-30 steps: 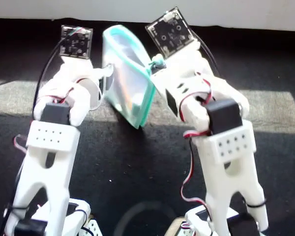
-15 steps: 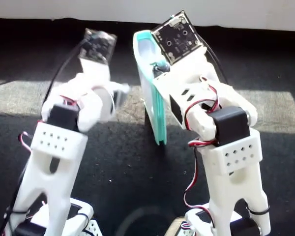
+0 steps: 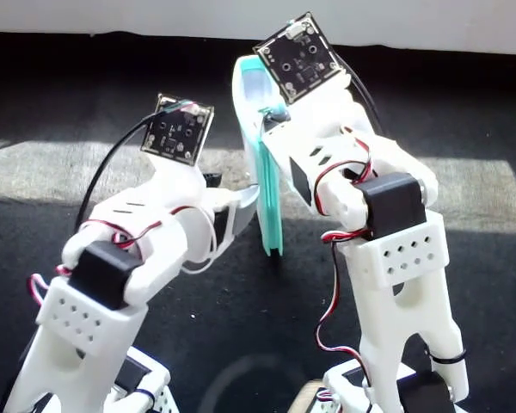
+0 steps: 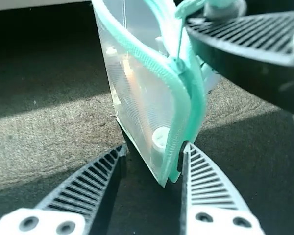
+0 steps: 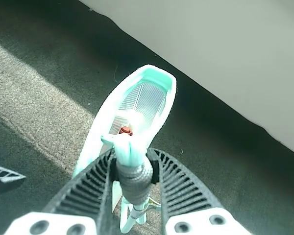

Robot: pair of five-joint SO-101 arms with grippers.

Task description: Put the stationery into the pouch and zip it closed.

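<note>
Since half a second ago the left arm has dropped and swung in toward the right one, so the left hand [image 3: 248, 200] now sits at the lower corner of the clear ribbed plastic pouch with mint-green zip edging [image 3: 272, 202], where before it hung apart from it; the pouch has stayed upright on its edge, though a second ago it was tilted with its flat side showing; the right hand [image 3: 273, 118] stays clamped on the mint-green zip pull [image 5: 129, 147] at the pouch's top. The left hand is open; its two black ridged fingers [image 4: 100, 178] stand either side of the pouch's corner, one against the zip edging, the other just beside the clear wall; whether that corner touches the dark felt-like worktop [image 3: 198, 292] I cannot tell. One pouch, two arms; through the ribbed wall show one white round-ended cylinder [image 4: 159, 139] and one slim orange streak [image 4: 130, 76]; one small red item [image 5: 126, 130] shows within the mint rim.
</note>
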